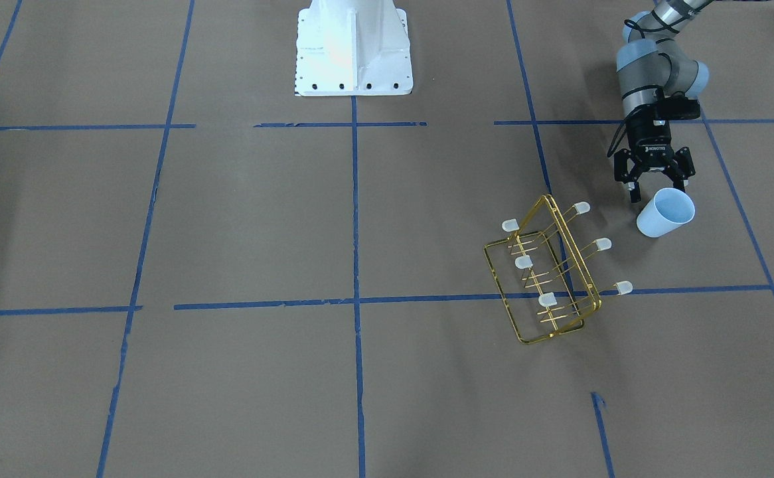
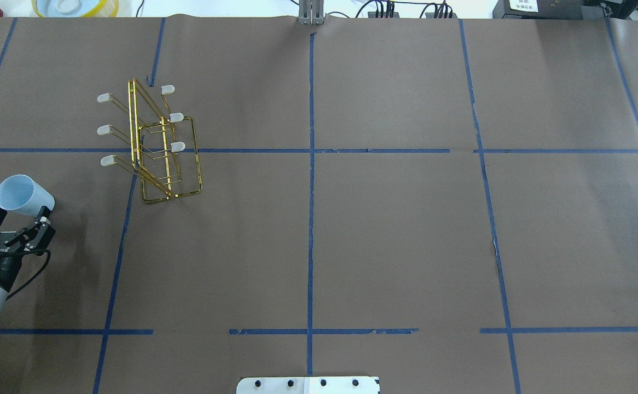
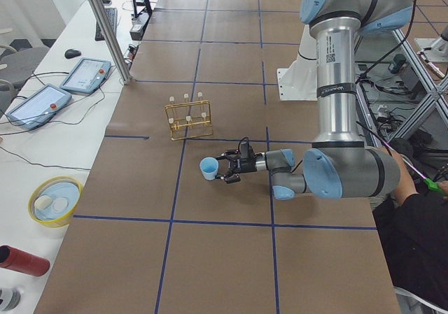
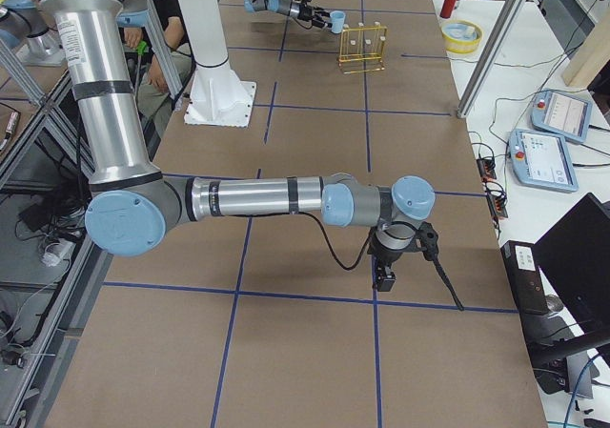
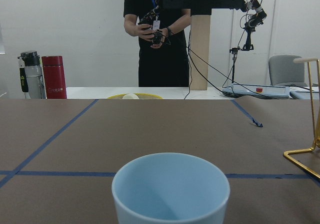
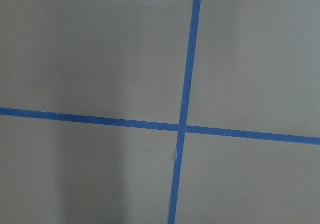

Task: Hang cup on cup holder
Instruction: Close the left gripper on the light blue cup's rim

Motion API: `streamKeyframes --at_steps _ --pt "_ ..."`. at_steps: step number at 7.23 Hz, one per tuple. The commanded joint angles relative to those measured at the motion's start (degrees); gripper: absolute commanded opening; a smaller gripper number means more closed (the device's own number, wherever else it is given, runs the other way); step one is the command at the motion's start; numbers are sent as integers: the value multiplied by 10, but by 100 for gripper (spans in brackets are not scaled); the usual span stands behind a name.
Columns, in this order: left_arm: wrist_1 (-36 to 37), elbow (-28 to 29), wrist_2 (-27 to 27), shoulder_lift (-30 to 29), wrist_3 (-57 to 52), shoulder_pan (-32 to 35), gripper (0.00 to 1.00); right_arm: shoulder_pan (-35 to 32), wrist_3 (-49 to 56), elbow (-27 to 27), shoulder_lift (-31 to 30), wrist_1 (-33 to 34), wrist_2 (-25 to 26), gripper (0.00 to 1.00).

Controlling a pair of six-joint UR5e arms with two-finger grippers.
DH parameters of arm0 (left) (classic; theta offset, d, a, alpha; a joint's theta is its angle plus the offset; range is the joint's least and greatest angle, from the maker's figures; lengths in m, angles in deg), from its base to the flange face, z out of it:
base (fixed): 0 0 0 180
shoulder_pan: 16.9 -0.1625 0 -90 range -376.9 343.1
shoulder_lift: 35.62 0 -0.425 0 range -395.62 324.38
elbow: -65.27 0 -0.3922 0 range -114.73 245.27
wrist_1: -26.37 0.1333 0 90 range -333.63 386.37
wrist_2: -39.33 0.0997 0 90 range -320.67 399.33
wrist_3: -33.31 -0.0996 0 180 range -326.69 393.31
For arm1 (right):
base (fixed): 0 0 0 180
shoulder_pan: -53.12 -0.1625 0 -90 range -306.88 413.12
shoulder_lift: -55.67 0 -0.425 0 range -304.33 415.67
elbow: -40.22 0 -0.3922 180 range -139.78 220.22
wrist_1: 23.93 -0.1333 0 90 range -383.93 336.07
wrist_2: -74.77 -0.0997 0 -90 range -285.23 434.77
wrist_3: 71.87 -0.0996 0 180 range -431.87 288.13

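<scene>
Presently, the left pincer (image 1: 659,192) lies level and low over the table (image 1: 228,232), its two black fingers (image 1: 634,194) spread wide and gripping nothing. The cup (image 1: 666,214) is pale blue and plain, with no handle. It stands upright on the brown paper, mouth up, directly ahead of this pincer's fingertips and very close to them; whether a finger touches it cannot be told. In the left wrist view its open rim fills the bottom centre. The rack (image 1: 559,265) is gold wire, with a rectangular base flat on the table, an upright loop frame and six angled prongs with whitish caps, three to each side. It stands farther ahead of the left pincer and off to its right, beyond the cup and apart from it; the left wrist view catches only a corner of it at the right edge. The right pincer (image 4: 385,274) is well away from cup and rack and points down at the table. It shows only in the right side view, and it is open and holding nothing. Blue tape (image 6: 185,129) crosses the paper beneath it.
</scene>
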Motion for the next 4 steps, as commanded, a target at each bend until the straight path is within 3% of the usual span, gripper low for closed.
streamKeyframes --at_steps 1,4 --pt "1 2 -13 -12 0 26 100 0 0 0 0 0 0 100" --pt "2 55 -13 -64 0 85 99 0 0 0 0 0 0 100"
